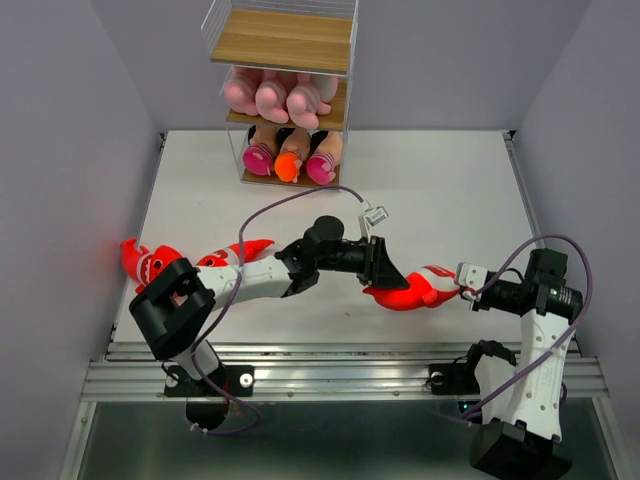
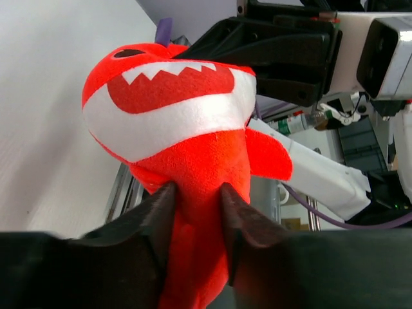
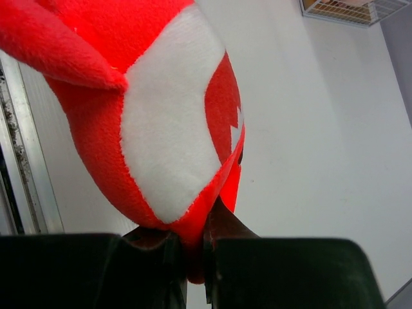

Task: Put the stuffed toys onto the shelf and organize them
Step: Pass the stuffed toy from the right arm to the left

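Only overhead: second shark (image 1: 148, 262), far left.

Shelf (image 1: 283, 40) stands at the table's (image 1: 450, 190) far edge, animals (image 1: 272, 98) on its middle tier, dolls (image 1: 290, 160) below. Front-centre, a shark (image 1: 405, 293) is gripped between left gripper (image 1: 385, 265) and right gripper (image 1: 462, 285). Two sharks (image 1: 150, 262) lie far left.

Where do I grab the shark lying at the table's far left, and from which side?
Probably best: pinch the far-left shark across its narrower body behind the wide toothy head, coming straight down from above. It lies flat close to the left wall, so side approaches look cramped.
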Robot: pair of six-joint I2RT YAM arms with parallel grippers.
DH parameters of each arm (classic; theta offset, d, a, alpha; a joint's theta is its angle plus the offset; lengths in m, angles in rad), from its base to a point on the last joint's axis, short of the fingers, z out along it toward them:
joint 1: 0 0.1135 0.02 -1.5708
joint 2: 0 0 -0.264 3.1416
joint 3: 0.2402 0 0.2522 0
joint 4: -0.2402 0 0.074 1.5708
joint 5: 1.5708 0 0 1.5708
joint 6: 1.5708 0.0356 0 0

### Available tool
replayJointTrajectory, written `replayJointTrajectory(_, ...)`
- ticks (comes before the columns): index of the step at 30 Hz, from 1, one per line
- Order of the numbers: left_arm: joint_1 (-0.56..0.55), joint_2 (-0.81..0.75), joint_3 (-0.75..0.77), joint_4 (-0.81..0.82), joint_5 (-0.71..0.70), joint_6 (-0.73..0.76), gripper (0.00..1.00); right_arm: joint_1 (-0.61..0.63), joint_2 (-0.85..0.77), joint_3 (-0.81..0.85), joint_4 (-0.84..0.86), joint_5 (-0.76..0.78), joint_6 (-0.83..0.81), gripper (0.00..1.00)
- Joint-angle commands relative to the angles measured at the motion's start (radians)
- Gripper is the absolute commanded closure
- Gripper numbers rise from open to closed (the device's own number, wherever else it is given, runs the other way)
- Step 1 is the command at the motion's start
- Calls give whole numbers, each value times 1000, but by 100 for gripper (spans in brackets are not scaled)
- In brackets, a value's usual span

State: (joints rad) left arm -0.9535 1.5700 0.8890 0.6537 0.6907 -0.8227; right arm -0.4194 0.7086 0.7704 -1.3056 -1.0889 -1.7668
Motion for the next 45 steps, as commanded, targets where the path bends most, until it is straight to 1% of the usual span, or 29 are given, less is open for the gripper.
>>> replayJointTrajectory(1, -22, -10, 42, 67, 118, 19, 70, -5, -27, -16, 110, -22, 102, 99)
replayJointTrajectory(2, -24, -8, 42, 69, 122, 20, 78, -5, -29, -20, 115, -20, 115, 98)
replayJointTrajectory(3, -22, -8, 42, 69, 128, 22, 91, -5, -28, -20, 115, -20, 115, 98)
replayJointTrajectory(4, -24, -8, 41, 69, 132, 23, 98, -5, -26, -20, 115, -20, 115, 98)
replayJointTrajectory(5, -22, -8, 38, 69, 132, 26, 100, -5, -23, -20, 115, -20, 118, 96)
replayJointTrajectory(8, -22, -14, 31, 70, 130, 33, 100, -5, -20, -20, 118, -17, 124, 92)
replayJointTrajectory(10, -22, -25, 27, 55, 113, 45, 100, -5, -20, -20, 121, -17, 130, 77)
replayJointTrajectory(12, -24, -44, 28, 17, 87, 100, 100, -5, -24, -20, 118, -19, 132, 67)
replayJointTrajectory(13, -24, -50, 31, -49, 51, 127, 100, -5, -24, -19, 117, -20, 135, 52)
replayJointTrajectory(15, -22, -71, 47, -136, -3, 196, 100, -5, -26, -17, 118, -23, 151, 34)
replayJointTrajectory(16, -22, -79, 51, -211, -58, 262, 100, -5, -26, -16, 117, -25, 155, 31)
replayJointTrajectory(18, -22, -97, 56, -287, -129, 324, 100, -5, -23, -14, 118, -26, 176, 25)
replayJointTrajectory(19, -21, -114, 51, -343, -196, 373, 100, -5, -18, -13, 121, -31, 184, 20)
replayJointTrajectory(20, -21, -123, 45, -365, -232, 393, 100, -5, -15, -11, 121, -35, 193, 18)
replayJointTrajectory(21, -19, -146, 38, -380, -264, 407, 100, -5, -11, -8, 121, -37, 217, 11)
replayJointTrajectory(22, -19, -160, 27, -393, -299, 422, 100, -5, -5, -6, 121, -42, 231, 9)
replayJointTrajectory(23, -19, -171, 12, -419, -374, 450, 100, -5, 12, -2, 121, -51, 245, 7)
replayJointTrajectory(24, -18, -183, 4, -431, -411, 462, 100, -5, 23, 9, 121, -54, 260, 5)
replayJointTrajectory(28, -19, -243, -47, -476, -627, 523, 100, -5, 92, 53, 135, -60, 407, 0)
replayJointTrajectory(29, -19, -252, -58, -476, -657, 543, 100, -5, 126, 64, 155, -54, 462, 0)
replayJointTrajectory(30, -19, -272, -68, -473, -677, 551, 100, -5, 149, 94, 208, -30, 597, 0)
replayJointTrajectory(32, -21, -294, -100, -447, -738, 568, 100, 8, 205, 131, 242, 3, 700, 0)
replayJointTrajectory(33, -19, -313, -110, -436, -747, 582, 100, 25, 271, 171, 253, 17, 769, 0)
replayJointTrajectory(36, -21, -338, -136, -388, -777, 600, 100, 76, 383, 222, 267, 64, 883, 0)
replayJointTrajectory(37, -22, -350, -139, -367, -789, 614, 100, 120, 460, 249, 270, 85, 949, 0)
replayJointTrajectory(40, -27, -363, -148, -325, -804, 652, 100, 203, 589, 279, 279, 101, 1067, 0)
replayJointTrajectory(42, -36, -367, -157, -304, -819, 669, 100, 290, 646, 309, 260, 84, 1109, 0)
replayJointTrajectory(44, -45, -366, -163, -273, -844, 700, 100, 339, 708, 337, 253, 11, 1132, 0)
replayJointTrajectory(45, -54, -363, -163, -264, -850, 711, 100, 340, 722, 345, 262, -17, 1144, 0)
